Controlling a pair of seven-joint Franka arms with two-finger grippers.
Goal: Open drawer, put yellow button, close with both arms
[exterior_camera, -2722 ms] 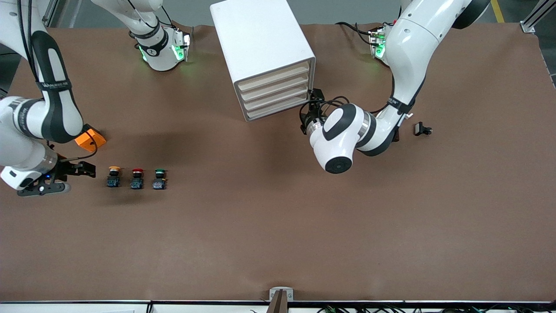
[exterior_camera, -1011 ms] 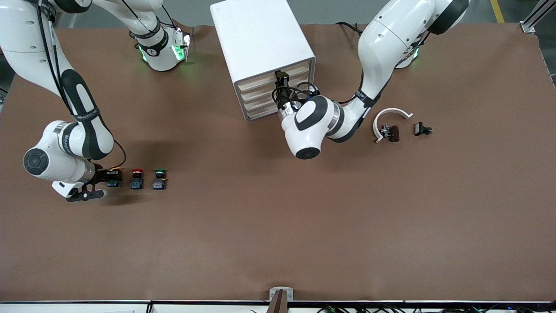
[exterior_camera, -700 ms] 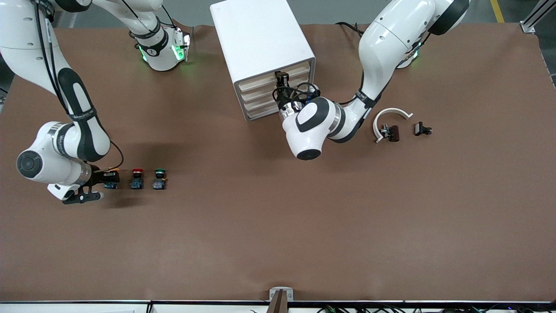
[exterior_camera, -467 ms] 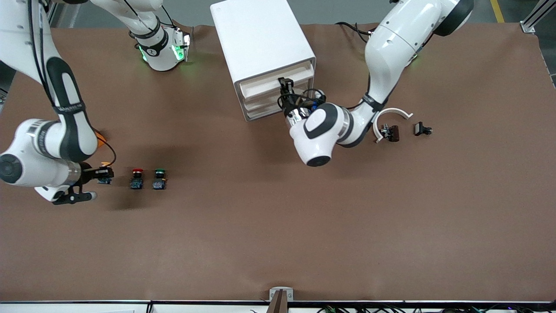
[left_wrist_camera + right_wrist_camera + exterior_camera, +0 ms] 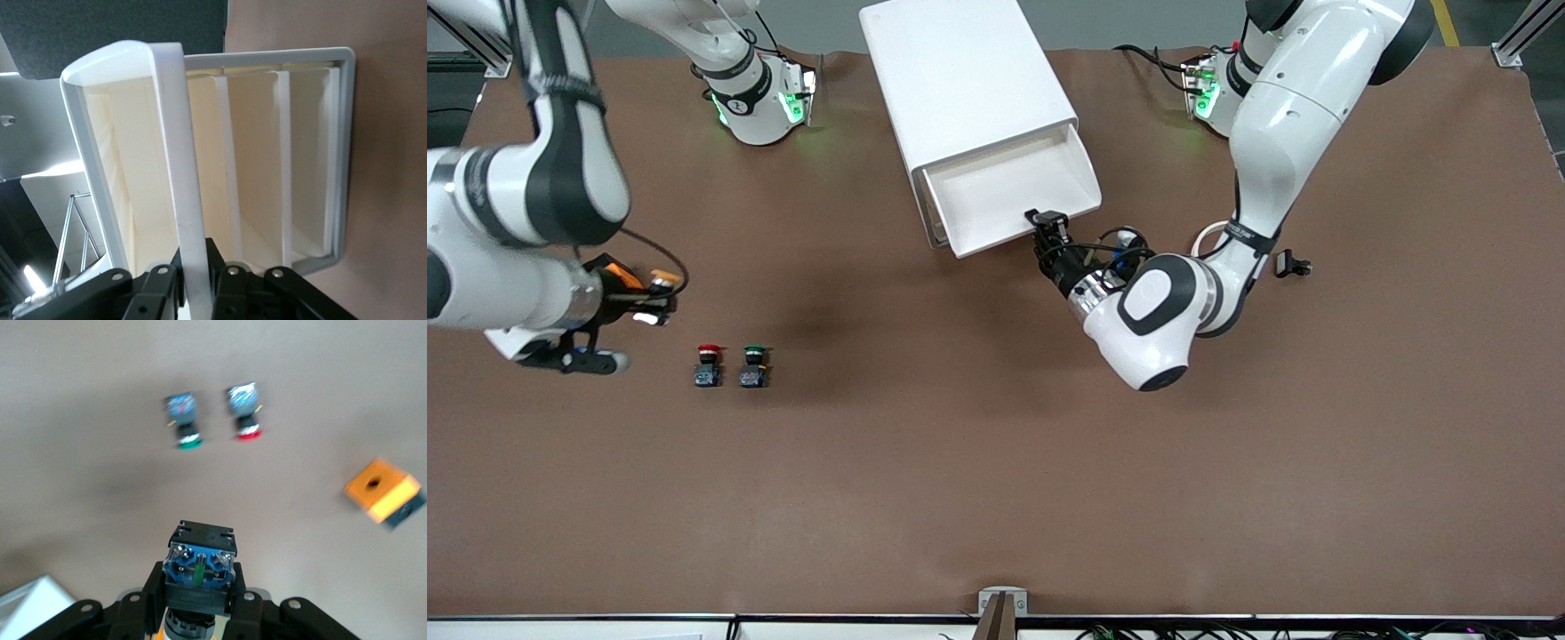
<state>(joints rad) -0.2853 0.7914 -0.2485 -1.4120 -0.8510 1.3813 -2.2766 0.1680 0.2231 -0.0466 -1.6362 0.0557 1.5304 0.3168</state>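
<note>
Your white boxy cabinet point(image 5: 960, 80) stands midway between the two arm bases. Its uppermost drawer, a shallow cream-fronted tray with a white inside point(image 5: 1009, 191), is pulled well out toward the front camera, and the tray shows bare. In the left wrist view the drawer point(image 5: 143, 153) juts out past the three lower cream drawer fronts point(image 5: 267, 160).

Your left gripper point(image 5: 1047, 229) is at the drawer's front edge, and its two black fingers point(image 5: 160, 287) are clamped on that front lip, one on each side of it.

Your right gripper point(image 5: 645, 300) is up in the air over bare brown table point(image 5: 996, 462), toward the right arm's end. It holds the small push-button with the yellow-orange mushroom cap, black neck and blue base point(image 5: 660, 283) pinched between its fingers. In the right wrist view the yellow button's blue base point(image 5: 200, 568) points away from the wrist, with the black fingers point(image 5: 150, 593) closed against its sides.

The held button is well apart from the open drawer. On the table lie a red-capped button point(image 5: 708, 364) and a green-capped button point(image 5: 753, 365) side by side, both on their sides. An orange block point(image 5: 383, 490) lies on the table near the right gripper. A small black part point(image 5: 1291, 264) lies toward the left arm's end.
</note>
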